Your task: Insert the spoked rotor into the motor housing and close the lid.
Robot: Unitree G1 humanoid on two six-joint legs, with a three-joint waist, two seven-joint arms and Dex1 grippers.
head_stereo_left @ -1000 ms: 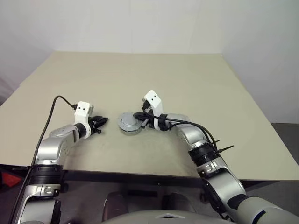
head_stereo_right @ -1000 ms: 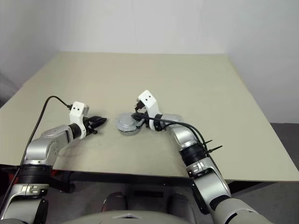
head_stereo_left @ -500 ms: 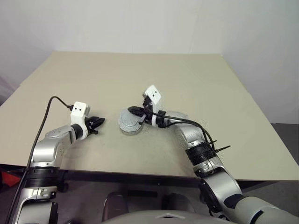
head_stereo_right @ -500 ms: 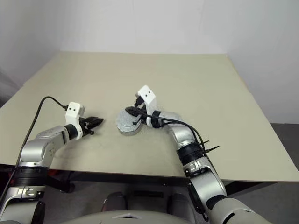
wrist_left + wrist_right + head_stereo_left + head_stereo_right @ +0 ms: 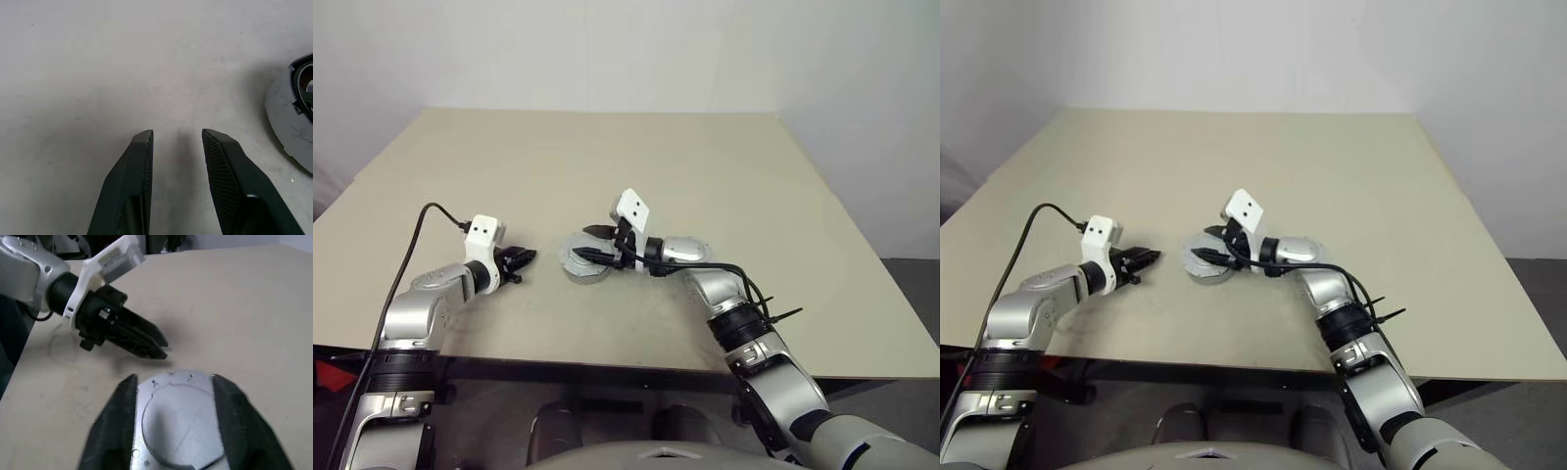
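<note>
- The lid, a round silver cap, lay flat on the tabletop near the front middle. It appeared to sit on top of the housing, so the assembly looked closed.
- The wheel could not be seen, and only a little of the copper windings could. The wheel was therefore judged to be already inside, though the pictures could not confirm it.
- What seemed left was little: checking that the lid sat flush, then clearing the arms.
- The right end effector stood with its two black fingers spread wide, one on each side of the lid. It could not be told whether they touched its rim, and nothing was gripped.
- From that end effector the lid lay just below and between the fingertips, roughly at 6 o'clock in the head view.
- The left end effector was partly open, a narrow gap between its fingers, and empty.
- The lid lay near it at about 3 o'clock, clearly apart from it.
</note>
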